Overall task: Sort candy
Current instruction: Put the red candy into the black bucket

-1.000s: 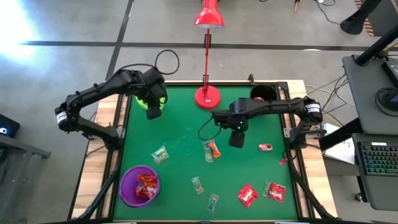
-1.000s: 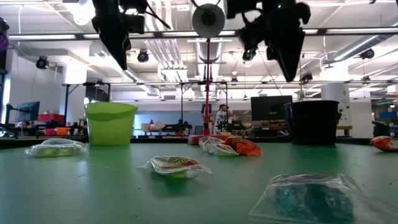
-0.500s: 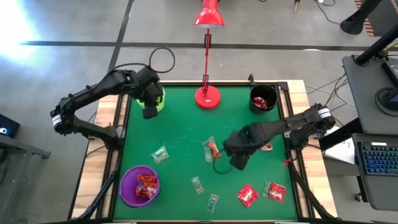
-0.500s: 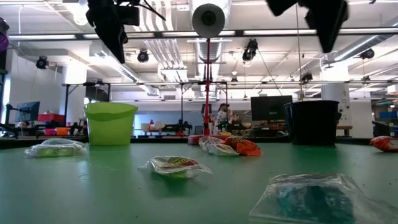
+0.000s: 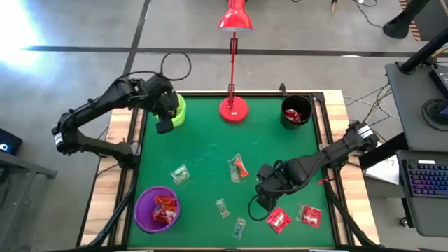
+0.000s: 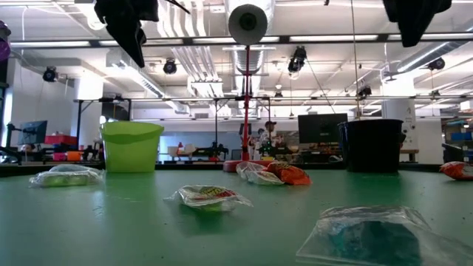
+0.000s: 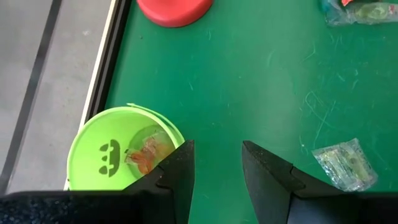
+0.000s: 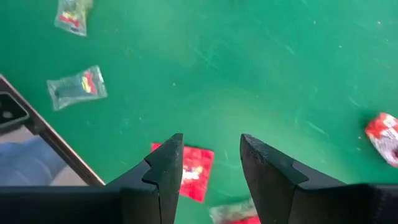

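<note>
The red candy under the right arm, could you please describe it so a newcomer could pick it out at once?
Start at the green table and go to its front right corner. Two red candies lie there; the flat red candy lies just beyond the right gripper. Its neighbour sits nearer the table's right edge.

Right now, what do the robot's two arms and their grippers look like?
Both arms are dark, slim and jointed, each with a pale band near its base. Black cables loop beside them. The left gripper and the right gripper each have two black angular fingers with stepped inner edges.
</note>
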You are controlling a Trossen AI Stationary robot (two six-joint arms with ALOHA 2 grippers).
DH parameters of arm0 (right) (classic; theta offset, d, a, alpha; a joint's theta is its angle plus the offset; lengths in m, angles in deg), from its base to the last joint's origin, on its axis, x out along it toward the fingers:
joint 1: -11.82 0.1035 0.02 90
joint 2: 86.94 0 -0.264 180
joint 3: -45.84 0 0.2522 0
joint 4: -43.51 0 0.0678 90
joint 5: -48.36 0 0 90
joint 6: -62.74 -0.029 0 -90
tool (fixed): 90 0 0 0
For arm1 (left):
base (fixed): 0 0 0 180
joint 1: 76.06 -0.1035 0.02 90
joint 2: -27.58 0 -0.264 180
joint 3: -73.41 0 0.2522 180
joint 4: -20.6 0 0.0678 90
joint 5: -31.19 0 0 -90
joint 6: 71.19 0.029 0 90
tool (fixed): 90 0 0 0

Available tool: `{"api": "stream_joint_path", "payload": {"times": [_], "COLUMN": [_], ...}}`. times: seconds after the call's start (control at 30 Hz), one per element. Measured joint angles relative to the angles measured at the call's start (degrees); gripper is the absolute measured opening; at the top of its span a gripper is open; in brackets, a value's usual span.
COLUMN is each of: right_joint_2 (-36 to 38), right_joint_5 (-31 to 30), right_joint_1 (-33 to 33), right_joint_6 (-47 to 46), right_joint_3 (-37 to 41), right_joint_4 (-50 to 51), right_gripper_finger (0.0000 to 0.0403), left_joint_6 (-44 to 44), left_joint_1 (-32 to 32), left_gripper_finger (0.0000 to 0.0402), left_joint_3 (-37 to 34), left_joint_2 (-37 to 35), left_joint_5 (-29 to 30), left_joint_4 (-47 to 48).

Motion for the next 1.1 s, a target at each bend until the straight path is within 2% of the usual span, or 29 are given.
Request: {"api": "stream_joint_path", "payload": {"times": [0.4, 0.6, 1.0, 1.1], "right_joint_2": [-0.4, -0.4, -0.4, -0.4], "right_joint_5": [-1.1, 2.4, 1.7, 2.7], "right_joint_1": [0.1, 0.1, 0.1, -0.3], "right_joint_6": [0.5, -1.5, 3.1, 0.7], "right_joint_3": [0.1, 0.8, 2.9, 4.7], "right_joint_4": [-9.7, -9.6, -9.9, -9.8], "right_gripper_finger": [0.0153, 0.0153, 0.0153, 0.0154], "left_joint_6": [-0.6, -1.9, -3.1, -3.3], "left_joint_1": [0.0, 0.0, 0.0, 0.0], "left_gripper_finger": [0.0116, 0.0116, 0.0116, 0.0116], "left_joint_3": [0.0, 0.0, 0.0, 0.0], "left_joint_2": [-2.9, -5.2, -7.6, -7.7], "left_joint_5": [0.0, -0.1, -0.1, -0.1], "left_joint_4": [0.1, 0.5, 0.6, 0.6]}}
